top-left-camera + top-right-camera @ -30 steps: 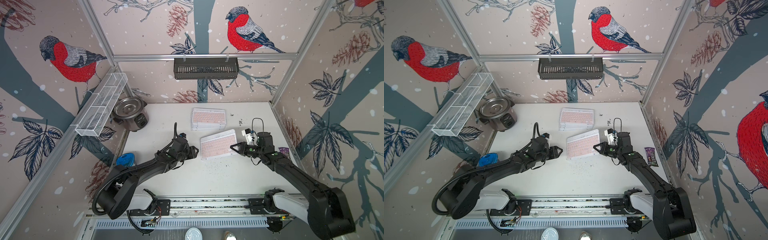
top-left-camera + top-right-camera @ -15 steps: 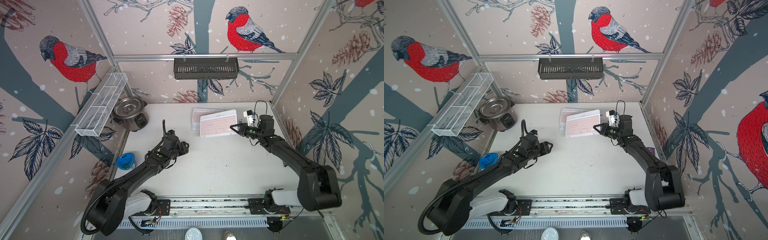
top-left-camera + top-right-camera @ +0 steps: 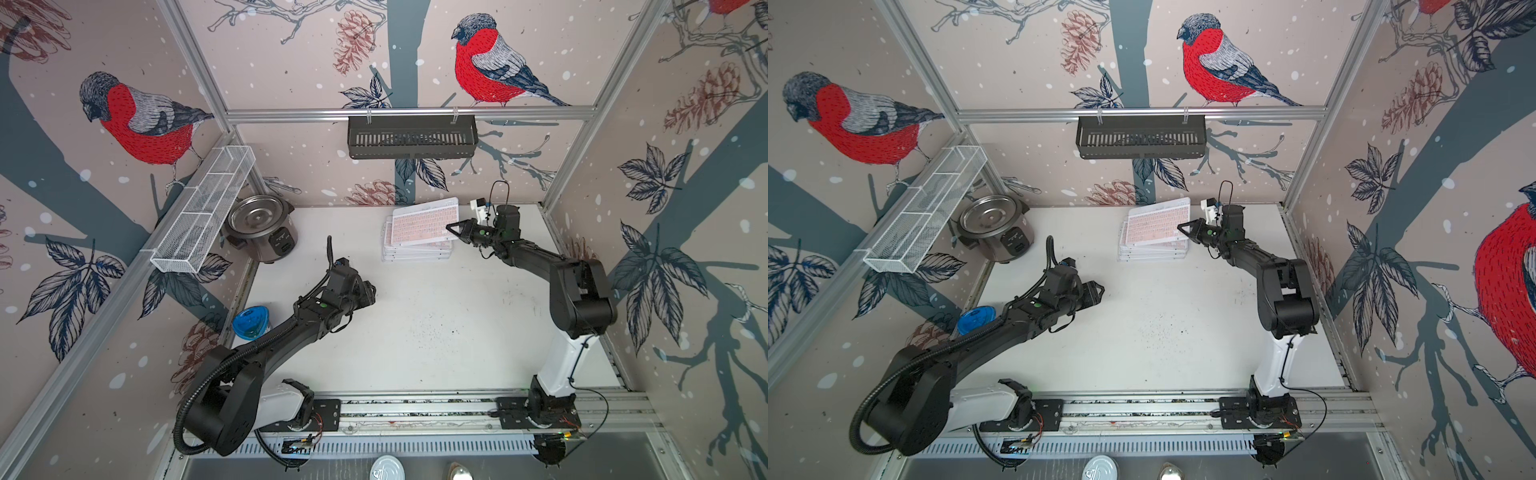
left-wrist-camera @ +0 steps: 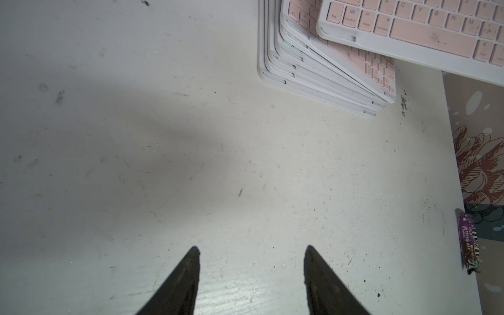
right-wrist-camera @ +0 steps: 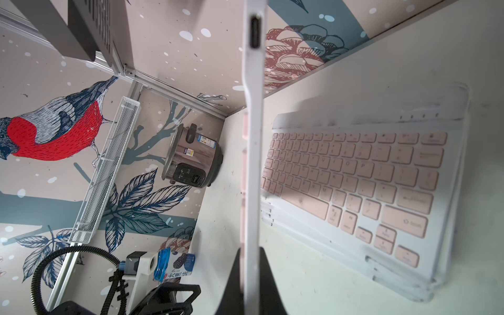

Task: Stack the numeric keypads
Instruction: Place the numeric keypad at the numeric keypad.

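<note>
While held keypad (image 3: 424, 221) hangs tilted over pile (image 3: 415, 251), task looks nearly done.
- Left gripper (image 4: 251, 248), toward 9 o'clock of table (image 3: 436, 332): jaws apart, nothing between them, idle.
- Pile at table's 12 o'clock: edges fanned, not square.
- Right gripper (image 3: 452, 227), near 1 o'clock: clamped on held keypad's edge.
- No other keypad seen loose.
- Left to do, likely: lower, release, maybe square up pile.
- Hard to tell: number in pile, lower key colours beyond mint sliver, whether held keypad touches top one.
</note>
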